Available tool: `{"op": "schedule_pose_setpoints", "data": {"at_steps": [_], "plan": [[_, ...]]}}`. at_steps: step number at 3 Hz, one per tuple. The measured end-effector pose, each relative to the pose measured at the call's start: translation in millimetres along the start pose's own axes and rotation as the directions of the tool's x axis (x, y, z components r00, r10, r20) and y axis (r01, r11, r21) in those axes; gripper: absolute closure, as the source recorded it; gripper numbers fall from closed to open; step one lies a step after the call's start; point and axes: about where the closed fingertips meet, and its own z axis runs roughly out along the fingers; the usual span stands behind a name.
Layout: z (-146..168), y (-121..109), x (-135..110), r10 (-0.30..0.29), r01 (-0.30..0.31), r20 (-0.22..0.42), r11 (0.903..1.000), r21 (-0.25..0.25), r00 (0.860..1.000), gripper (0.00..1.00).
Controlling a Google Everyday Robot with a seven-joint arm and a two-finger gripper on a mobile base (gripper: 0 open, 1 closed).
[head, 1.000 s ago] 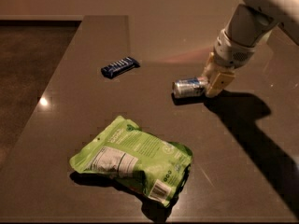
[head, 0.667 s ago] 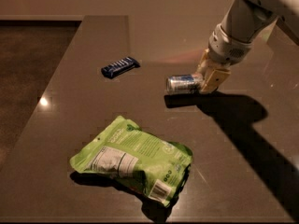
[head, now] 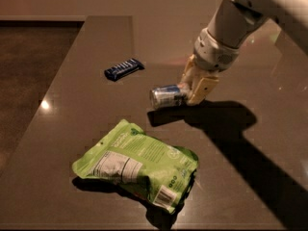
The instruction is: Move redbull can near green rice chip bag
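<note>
The redbull can (head: 165, 96), a small silver can with blue markings, lies on its side in my gripper (head: 188, 93), whose tan fingers are shut on its right end. The can hangs a little above the dark table, with its shadow just below it. The green rice chip bag (head: 139, 163), large and lime green with a white label, lies flat on the table in front of and to the left of the can, a short gap away.
A dark blue snack bar wrapper (head: 123, 69) lies on the table behind and to the left of the can. The table's left edge (head: 57, 100) runs diagonally, with the floor beyond it. My arm casts a long shadow to the right.
My gripper has carried the redbull can to the left and nearer the green bag. The bag and the wrapper have not moved.
</note>
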Motion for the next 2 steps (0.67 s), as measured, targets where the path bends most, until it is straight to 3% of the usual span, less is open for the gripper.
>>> {"op": "schedule_pose_setpoints", "data": {"at_steps": [1,2], "plan": [[13,12,-17,-0.040,0.041,0.016,0.9984,-0.039,0.999,1.00],[24,20,-24,-0.051,0.051,0.015,0.9969,-0.060,0.999,0.84]]}}
